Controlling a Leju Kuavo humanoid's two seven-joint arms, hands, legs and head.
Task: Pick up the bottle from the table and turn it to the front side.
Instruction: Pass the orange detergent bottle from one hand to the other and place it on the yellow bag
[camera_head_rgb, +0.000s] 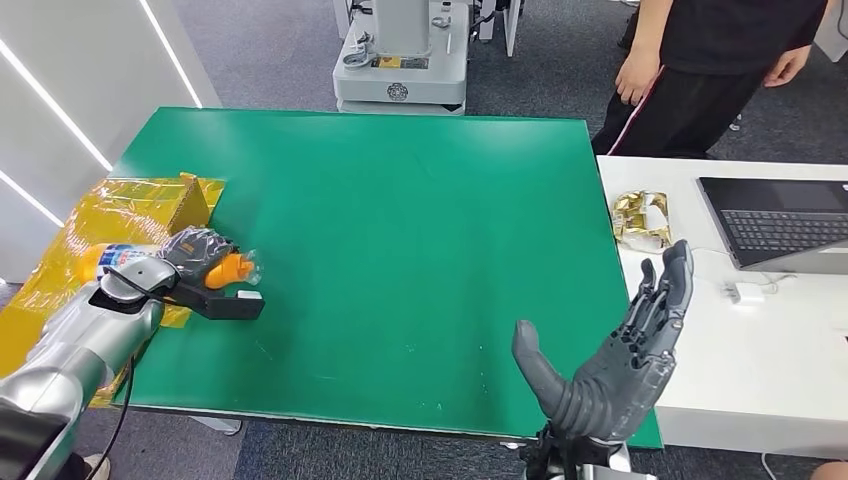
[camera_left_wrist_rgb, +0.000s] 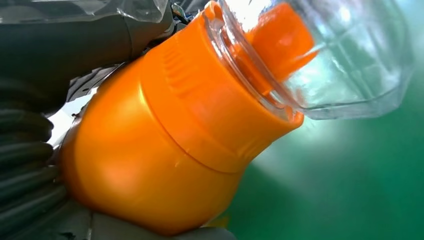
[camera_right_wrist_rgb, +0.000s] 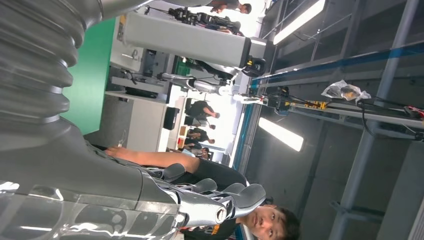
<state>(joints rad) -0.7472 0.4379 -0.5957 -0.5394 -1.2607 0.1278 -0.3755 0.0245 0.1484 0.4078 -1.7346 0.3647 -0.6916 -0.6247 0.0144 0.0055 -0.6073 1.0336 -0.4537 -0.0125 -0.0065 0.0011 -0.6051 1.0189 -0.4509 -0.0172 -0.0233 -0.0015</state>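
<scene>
Left robot hand (camera_head_rgb: 195, 250) grips bottle (camera_head_rgb: 232, 268) at bench (camera_head_rgb: 420, 200) 9 o'clock edge; right robot hand (camera_head_rgb: 625, 345) open, idle. Should lift clear, then roll wrist slowly w/ firm grip

One bottle (camera_head_rgb: 215, 268), one laptop (camera_head_rgb: 782, 222), one crumpled gold wrapper (camera_head_rgb: 640, 218) are lying out; one person (camera_head_rgb: 712, 70) is standing by.

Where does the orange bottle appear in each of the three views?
Head view: the orange bottle lies at the table's left edge, gripped by the left hand.
Left wrist view: the bottle's orange shoulder and clear cap take up most of the picture.
Right wrist view: the bottle is outside this picture.
Shared landmark: the green table.
</scene>
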